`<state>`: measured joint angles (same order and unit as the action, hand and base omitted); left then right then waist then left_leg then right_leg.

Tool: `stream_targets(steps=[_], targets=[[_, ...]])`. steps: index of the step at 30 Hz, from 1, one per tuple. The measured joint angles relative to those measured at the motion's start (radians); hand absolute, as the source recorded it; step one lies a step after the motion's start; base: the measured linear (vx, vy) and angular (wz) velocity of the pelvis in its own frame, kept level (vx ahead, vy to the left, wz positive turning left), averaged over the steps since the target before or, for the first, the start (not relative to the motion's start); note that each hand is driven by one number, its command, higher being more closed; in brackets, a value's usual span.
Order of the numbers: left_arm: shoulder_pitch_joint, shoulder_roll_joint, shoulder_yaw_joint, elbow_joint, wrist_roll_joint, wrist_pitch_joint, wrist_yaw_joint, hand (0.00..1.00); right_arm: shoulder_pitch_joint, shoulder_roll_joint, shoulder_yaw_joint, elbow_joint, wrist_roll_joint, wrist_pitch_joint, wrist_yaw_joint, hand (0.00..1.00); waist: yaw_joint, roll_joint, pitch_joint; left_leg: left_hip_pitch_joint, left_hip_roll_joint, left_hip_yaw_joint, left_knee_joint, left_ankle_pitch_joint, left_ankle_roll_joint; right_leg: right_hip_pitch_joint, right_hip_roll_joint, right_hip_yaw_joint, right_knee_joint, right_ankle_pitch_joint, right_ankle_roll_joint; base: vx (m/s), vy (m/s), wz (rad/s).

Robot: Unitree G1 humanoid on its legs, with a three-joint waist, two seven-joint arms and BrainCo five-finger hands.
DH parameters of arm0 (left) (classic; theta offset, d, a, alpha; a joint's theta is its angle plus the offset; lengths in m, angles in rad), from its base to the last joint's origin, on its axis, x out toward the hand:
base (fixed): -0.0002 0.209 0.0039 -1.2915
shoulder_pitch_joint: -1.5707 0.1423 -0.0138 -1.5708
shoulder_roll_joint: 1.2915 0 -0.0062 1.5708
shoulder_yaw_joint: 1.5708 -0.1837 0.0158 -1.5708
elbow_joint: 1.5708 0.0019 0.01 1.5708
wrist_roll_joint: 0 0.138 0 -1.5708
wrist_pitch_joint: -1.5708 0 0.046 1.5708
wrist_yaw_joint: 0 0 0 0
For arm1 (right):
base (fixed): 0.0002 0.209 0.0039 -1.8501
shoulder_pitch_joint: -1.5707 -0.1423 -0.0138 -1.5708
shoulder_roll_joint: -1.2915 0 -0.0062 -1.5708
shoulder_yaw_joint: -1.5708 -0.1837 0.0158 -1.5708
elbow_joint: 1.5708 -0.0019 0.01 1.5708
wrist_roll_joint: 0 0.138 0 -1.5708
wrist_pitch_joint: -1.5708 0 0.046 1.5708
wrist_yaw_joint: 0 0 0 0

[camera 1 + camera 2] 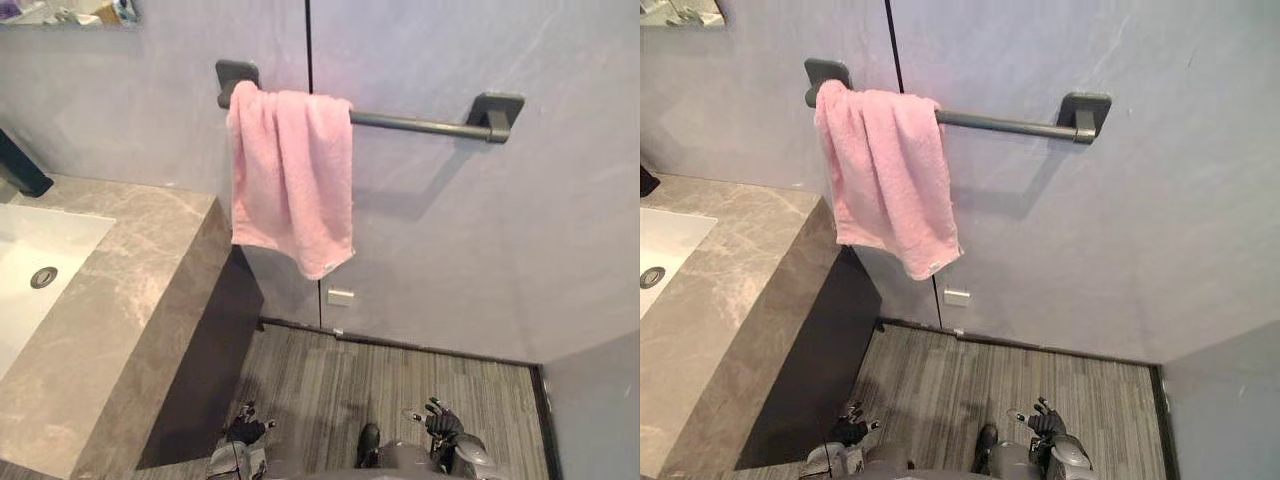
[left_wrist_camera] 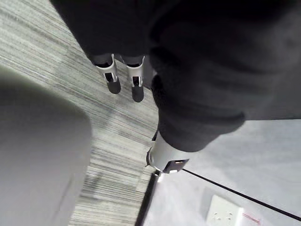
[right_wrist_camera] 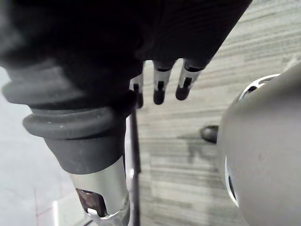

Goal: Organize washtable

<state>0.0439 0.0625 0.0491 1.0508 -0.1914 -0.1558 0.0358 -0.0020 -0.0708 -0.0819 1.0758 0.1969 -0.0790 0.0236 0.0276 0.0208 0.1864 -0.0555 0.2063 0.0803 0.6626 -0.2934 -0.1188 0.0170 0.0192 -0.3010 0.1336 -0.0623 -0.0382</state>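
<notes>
A pink towel (image 1: 290,180) hangs over the left end of a dark rail (image 1: 420,125) on the far wall, just right of the marble counter (image 1: 130,290) with its white sink (image 1: 40,250). The left hand (image 1: 243,430) and the right hand (image 1: 443,422) hang low near the floor (image 1: 330,380). Their fingers seem relaxed and hold nothing.

On the left robot hand (image 1: 243,432), a dark ribbed cover over back and wrist; past it, silver fingers (image 2: 113,75) with dark rounded tips. On the right robot hand (image 1: 443,422), the same dark ribbed cover with a thick rolled cuff, and silver fingers (image 3: 159,87), black-slotted and dark-tipped. Beside each cover, a silver thumb (image 2: 164,157) with a dark recess.
</notes>
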Motion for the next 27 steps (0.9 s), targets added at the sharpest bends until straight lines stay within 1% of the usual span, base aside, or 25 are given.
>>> stream_targets(steps=[1, 2, 4, 5, 6, 7, 8, 9, 10, 11, 12, 14, 17, 19, 22, 23, 24, 26, 27], targets=[[-0.001, 0.001, -0.003, 0.000, 0.003, 0.001, 0.000, 0.00, 0.001, 0.000, 0.000, 0.000, 0.003, 0.000, 0.000, 0.00, 0.009, -0.006, 0.000, -0.014, -0.001, 0.021, -0.035, -0.003, 0.004, 0.016, -0.001, 0.007, -0.010, -0.003, -0.004, 0.16, -0.069, -0.19], [-0.005, 0.000, -0.008, 0.000, 0.003, 0.001, 0.000, 0.00, 0.001, 0.000, 0.000, 0.000, 0.006, 0.000, -0.001, 0.00, 0.011, -0.005, -0.002, -0.023, -0.006, 0.022, -0.070, -0.003, 0.004, 0.023, -0.002, 0.014, -0.018, -0.003, -0.004, 0.17, 0.000, -0.30], [-0.018, 0.001, -0.020, 0.001, 0.004, 0.000, 0.000, 0.00, -0.003, 0.005, 0.001, 0.001, 0.010, 0.001, -0.002, 0.00, 0.014, -0.006, -0.001, -0.040, -0.050, -0.029, -0.264, 0.008, 0.006, 0.025, -0.021, 0.039, -0.025, 0.001, 0.005, 0.20, 0.099, -0.33], [-0.019, -0.001, -0.028, 0.003, 0.004, 0.000, 0.002, 0.00, -0.002, 0.000, 0.003, 0.002, 0.010, 0.001, -0.002, 0.00, 0.016, -0.001, -0.004, -0.028, -0.072, -0.060, -0.373, 0.110, 0.010, 0.026, -0.025, 0.058, -0.030, 0.002, 0.020, 0.16, 0.147, -0.45], [-0.021, -0.001, -0.043, 0.013, 0.004, -0.001, 0.005, 0.00, -0.002, -0.001, 0.004, 0.007, 0.010, 0.001, -0.004, 0.00, 0.016, 0.003, -0.013, -0.002, -0.077, -0.046, -0.402, 0.157, 0.029, 0.039, -0.030, 0.082, -0.045, 0.009, 0.036, 0.17, 0.155, -0.38], [-0.022, 0.003, -0.047, 0.022, 0.004, -0.001, 0.006, 0.00, -0.001, 0.002, 0.004, 0.006, 0.010, 0.000, -0.004, 0.00, 0.016, -0.006, -0.018, 0.009, -0.086, -0.045, -0.414, 0.161, 0.033, 0.047, -0.036, 0.085, -0.058, 0.014, 0.043, 0.16, 0.139, -0.23], [-0.027, 0.015, -0.054, 0.027, 0.005, -0.001, 0.007, 0.00, 0.002, 0.013, 0.002, 0.007, 0.010, 0.001, -0.003, 0.00, 0.013, -0.028, -0.019, 0.026, -0.102, -0.035, -0.430, 0.163, 0.036, 0.063, -0.052, 0.086, -0.076, 0.017, 0.048, 0.14, 0.126, -0.02], [-0.027, 0.018, -0.056, 0.027, 0.006, -0.001, 0.007, 0.00, 0.003, 0.015, 0.002, 0.007, 0.010, 0.001, -0.003, 0.00, 0.013, -0.031, -0.019, 0.031, -0.104, -0.033, -0.433, 0.164, 0.037, 0.067, -0.054, 0.087, -0.079, 0.017, 0.048, 0.11, 0.118, -0.04], [-0.027, 0.021, -0.058, 0.028, 0.006, -0.001, 0.007, 0.00, 0.009, 0.021, 0.001, 0.007, 0.010, 0.000, -0.003, 0.00, 0.013, -0.040, -0.021, 0.049, -0.114, -0.025, -0.444, 0.165, 0.038, 0.082, -0.059, 0.090, -0.091, 0.022, 0.055, 0.08, 0.091, -0.04], [-0.025, 0.023, -0.058, 0.028, 0.006, -0.001, 0.007, 0.00, 0.012, 0.023, 0.002, 0.007, 0.008, 0.000, -0.002, 0.00, 0.015, -0.045, -0.024, 0.070, -0.126, -0.022, -0.462, 0.170, 0.047, 0.100, -0.066, 0.093, -0.103, 0.024, 0.063, 0.08, 0.080, -0.03], [-0.023, 0.023, -0.058, 0.029, 0.007, -0.001, 0.007, 0.00, 0.012, 0.024, 0.002, 0.007, 0.008, 0.000, -0.002, 0.00, 0.014, -0.046, -0.026, 0.079, -0.132, -0.022, -0.475, 0.174, 0.053, 0.103, -0.071, 0.095, -0.105, 0.022, 0.068, 0.05, 0.065, 0.02], [-0.022, 0.023, -0.071, 0.029, 0.007, -0.001, 0.008, 0.00, 0.012, 0.023, 0.003, 0.008, 0.007, 0.000, -0.001, 0.00, 0.013, -0.041, -0.029, 0.106, -0.151, -0.022, -0.522, 0.194, 0.073, 0.108, -0.087, 0.096, -0.105, 0.020, 0.078, 0.01, 0.059, 0.03], [-0.022, 0.028, -0.089, 0.018, 0.005, -0.003, 0.014, 0.00, 0.012, 0.020, 0.005, 0.008, 0.004, 0.000, -0.002, 0.00, 0.013, -0.033, -0.036, 0.116, -0.163, -0.027, -0.562, 0.220, 0.079, 0.102, -0.095, 0.093, -0.104, 0.023, 0.083, -0.05, 0.027, 0.05], [-0.013, 0.028, -0.090, -0.004, 0.003, -0.007, 0.031, 0.00, 0.012, 0.021, 0.012, 0.008, 0.001, 0.000, -0.003, 0.00, 0.013, -0.033, -0.038, 0.130, -0.171, -0.040, -0.589, 0.238, 0.079, 0.105, -0.096, 0.086, -0.104, 0.023, 0.083, -0.08, -0.001, 0.15], [0.026, 0.028, -0.091, -0.142, 0.002, -0.008, 0.059, 0.00, 0.011, 0.017, 0.035, 0.008, -0.001, -0.001, -0.008, 0.00, 0.015, -0.039, -0.042, 0.138, -0.173, -0.059, -0.634, 0.269, 0.079, 0.099, -0.096, 0.070, -0.107, 0.023, 0.083, -0.10, -0.028, 0.19], [0.045, 0.028, -0.090, -0.234, 0.001, -0.008, 0.068, 0.00, 0.011, 0.013, 0.048, 0.007, -0.001, -0.001, -0.015, 0.00, 0.015, -0.039, -0.045, 0.138, -0.173, -0.074, -0.649, 0.278, 0.079, 0.099, -0.101, 0.059, -0.113, 0.023, 0.082, -0.11, -0.025, 0.32], [0.081, 0.027, -0.089, -0.398, -0.004, -0.009, 0.083, 0.00, 0.014, 0.011, 0.054, 0.004, -0.002, -0.002, -0.025, 0.00, 0.016, -0.041, -0.047, 0.137, -0.174, -0.091, -0.668, 0.290, 0.074, 0.099, -0.100, 0.047, -0.119, 0.021, 0.087, -0.10, -0.026, 0.32], [0.120, 0.027, -0.085, -0.572, -0.005, -0.013, 0.089, 0.00, 0.020, 0.008, 0.068, -0.004, -0.003, -0.004, -0.030, 0.00, 0.017, -0.040, -0.048, 0.136, -0.175, -0.104, -0.682, 0.297, 0.074, 0.097, -0.099, 0.039, -0.121, 0.019, 0.086, -0.05, -0.025, 0.21], [0.143, 0.027, -0.079, -0.685, -0.004, -0.024, 0.097, 0.00, 0.023, 0.006, 0.071, -0.005, -0.005, -0.006, -0.033, 0.00, 0.018, -0.037, -0.054, 0.134, -0.175, -0.109, -0.692, 0.299, 0.073, 0.094, -0.098, 0.035, -0.123, 0.019, 0.085, -0.03, -0.017, 0.12]])
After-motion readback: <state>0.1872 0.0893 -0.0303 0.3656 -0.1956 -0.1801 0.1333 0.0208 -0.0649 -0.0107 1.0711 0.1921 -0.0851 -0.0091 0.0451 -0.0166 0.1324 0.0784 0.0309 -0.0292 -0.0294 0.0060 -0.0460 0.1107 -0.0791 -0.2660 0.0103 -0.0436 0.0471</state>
